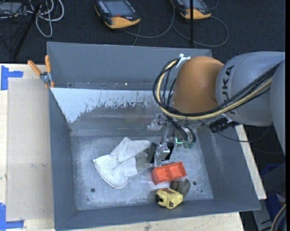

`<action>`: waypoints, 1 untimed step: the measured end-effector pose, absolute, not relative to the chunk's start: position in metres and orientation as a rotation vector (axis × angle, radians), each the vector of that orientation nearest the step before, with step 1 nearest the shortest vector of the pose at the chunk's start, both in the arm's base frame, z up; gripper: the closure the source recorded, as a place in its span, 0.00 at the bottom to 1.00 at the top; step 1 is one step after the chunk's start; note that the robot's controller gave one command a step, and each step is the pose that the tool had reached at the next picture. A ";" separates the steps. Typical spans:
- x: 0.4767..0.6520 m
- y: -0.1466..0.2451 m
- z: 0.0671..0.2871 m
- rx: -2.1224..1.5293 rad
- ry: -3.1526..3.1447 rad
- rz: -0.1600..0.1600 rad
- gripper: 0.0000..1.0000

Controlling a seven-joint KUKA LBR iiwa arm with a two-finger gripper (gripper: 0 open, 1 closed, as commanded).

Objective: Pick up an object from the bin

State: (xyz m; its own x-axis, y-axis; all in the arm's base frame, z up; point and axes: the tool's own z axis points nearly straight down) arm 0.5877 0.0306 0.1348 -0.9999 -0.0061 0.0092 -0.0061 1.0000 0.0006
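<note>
My gripper (157, 157) hangs low over the middle of the bin, its dark fingers (151, 154) at the right edge of a crumpled white cloth (119, 161). Something grey (144, 165) lies at the fingertips, touching the cloth. Just right of and below the fingers lies a red-orange block (169, 173). Nearer the front wall sit a yellow tape measure (169, 198) and a dark grey lump (181, 186).
The arm with its orange dome and cables reaches in from the right, above the bin's right half. The bin's sloped back wall rises behind the gripper. Bare floor lies to the left and front left of the cloth.
</note>
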 end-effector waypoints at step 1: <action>0.590 0.031 0.139 0.009 -3.140 -0.001 0.00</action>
